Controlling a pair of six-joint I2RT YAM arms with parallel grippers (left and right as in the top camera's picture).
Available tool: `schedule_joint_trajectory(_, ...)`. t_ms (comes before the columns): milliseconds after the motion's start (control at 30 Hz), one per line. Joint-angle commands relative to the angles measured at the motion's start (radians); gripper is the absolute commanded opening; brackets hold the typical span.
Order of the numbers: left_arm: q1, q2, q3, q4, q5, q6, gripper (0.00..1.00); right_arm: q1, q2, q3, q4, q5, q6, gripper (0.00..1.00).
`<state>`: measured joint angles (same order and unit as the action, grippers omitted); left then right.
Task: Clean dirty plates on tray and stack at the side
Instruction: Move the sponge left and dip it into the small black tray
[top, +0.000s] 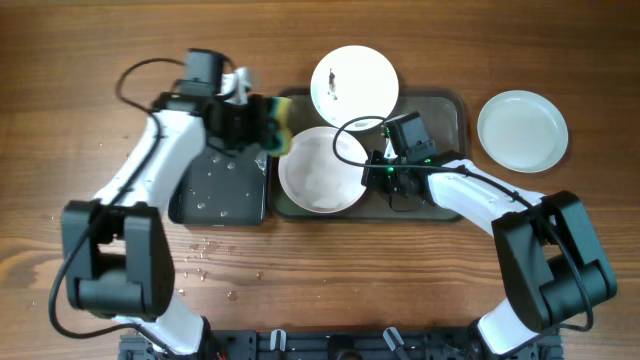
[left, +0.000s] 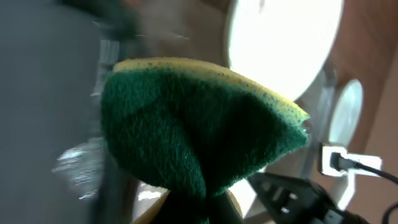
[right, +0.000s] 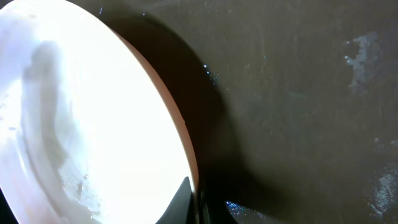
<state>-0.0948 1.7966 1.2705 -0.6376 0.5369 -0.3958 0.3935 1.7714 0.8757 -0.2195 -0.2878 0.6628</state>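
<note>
While left fingers (top: 258, 124) clamp sponge (top: 280, 122) at tray (top: 450, 106) edge — right fingers (top: 374, 177), wrist low, pinch plate (top: 315, 172) rim.

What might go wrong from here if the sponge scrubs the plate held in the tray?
The right jaws grip the held plate only at its rim, so pressure from the sponge may lever it loose. The smudged plate overhangs the far edge of the tray; a bump from either arm might tip it off.
</note>
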Motion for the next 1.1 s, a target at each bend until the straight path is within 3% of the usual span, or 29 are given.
schedule_joint_trajectory(0,0.092,-0.016,0.011,-0.061,-0.036,0.118,0.04,0.006,0.021,0.014,0.007,-0.019,0.018,0.05)
schedule_joint_trajectory(233,0.136,-0.016,-0.012,-0.143,-0.399,0.131,0.04,0.007,0.021,0.014,0.015,-0.02,0.018,0.05)
schedule_joint_trajectory(633,0.118,-0.016,-0.185,-0.019,-0.4,0.127,0.04,0.008,0.021,0.014,0.013,-0.02,0.018,0.05)
schedule_joint_trajectory(933,0.118,-0.016,-0.213,0.01,-0.4,0.127,0.04,0.01,0.021,0.014,0.013,-0.02,0.018,0.05)
schedule_joint_trajectory(967,0.118,-0.016,-0.213,0.011,-0.4,0.127,0.08,0.01,0.021,0.014,0.013,-0.02,0.018,0.05)
schedule_joint_trajectory(1067,0.118,-0.016,-0.213,0.01,-0.378,0.127,0.37,0.01,0.021,0.014,0.013,-0.02,0.018,0.11)
